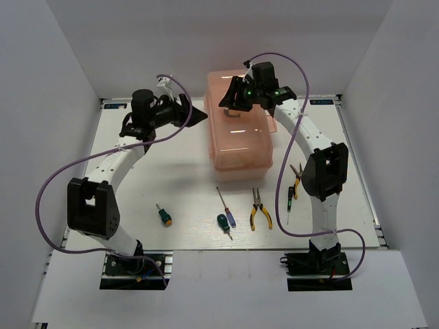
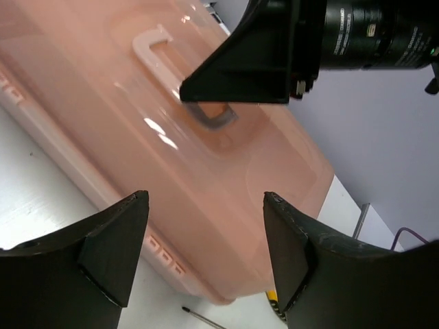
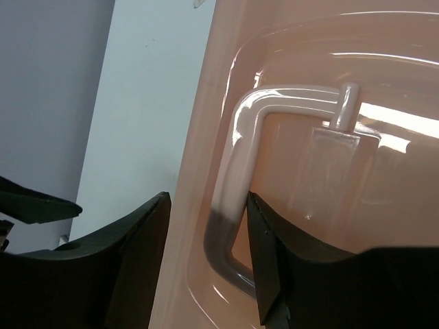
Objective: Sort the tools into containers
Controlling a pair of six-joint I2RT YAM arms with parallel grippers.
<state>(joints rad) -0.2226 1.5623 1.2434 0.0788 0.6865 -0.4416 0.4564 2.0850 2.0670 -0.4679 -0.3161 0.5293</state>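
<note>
Over the toolbox, right gripper is straddling the lid handle, jaws apart; left gripper is gaping; lens print illegible.

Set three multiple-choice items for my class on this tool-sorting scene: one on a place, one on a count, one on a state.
1. Where is the right gripper?
A. at the handle on the toolbox lid
B. above a green screwdriver
C. beside its own base

2. How many tools lie on the table?
A. four
B. six
C. eight

3. The toolbox lid is:
A. taken off
B. propped open
C. shut

Answers:
1 A: the right wrist view shows its fingers either side of the handle.
2 B: two pliers and four screwdrivers.
3 C: the lid sits flat on the box.
</note>
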